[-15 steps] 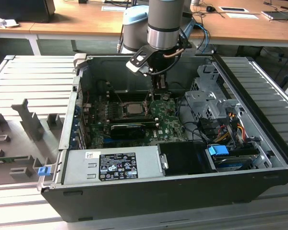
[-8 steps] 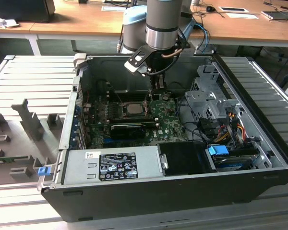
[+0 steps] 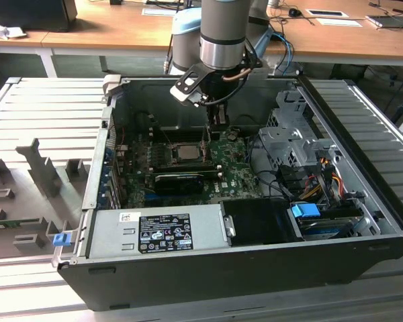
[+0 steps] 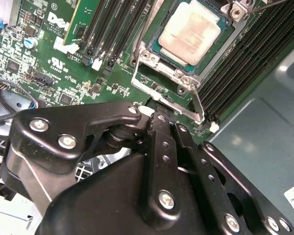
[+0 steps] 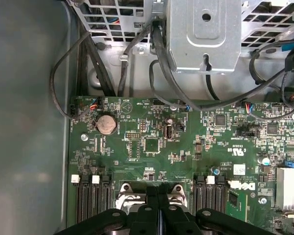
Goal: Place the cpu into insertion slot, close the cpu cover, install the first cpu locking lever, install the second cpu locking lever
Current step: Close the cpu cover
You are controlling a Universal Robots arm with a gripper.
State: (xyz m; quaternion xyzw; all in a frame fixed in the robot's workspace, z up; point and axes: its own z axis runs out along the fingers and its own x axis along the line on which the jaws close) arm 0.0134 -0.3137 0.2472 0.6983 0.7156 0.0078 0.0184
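Observation:
In the exterior view my gripper (image 3: 218,125) hangs inside the open computer case, just behind the insertion slot (image 3: 186,153) on the green motherboard (image 3: 238,176). The cpu (image 4: 191,32), pale and square, lies in the slot with the silvery cpu cover (image 4: 169,68) raised open on the gripper's side. The cover's thin metal frame stands at the socket edge nearest my fingertips. In both wrist views the black fingers (image 4: 161,147) are pressed together, and the gripper (image 4: 162,116) (image 5: 158,192) is shut at that socket edge with nothing visible between the pads.
A grey power supply (image 3: 158,231) fills the case's near side. A black card (image 3: 178,180) lies in front of the socket. The metal drive cage (image 3: 289,137) and cables (image 3: 316,178) are on the exterior view's right. Memory slots (image 4: 112,29) flank the socket.

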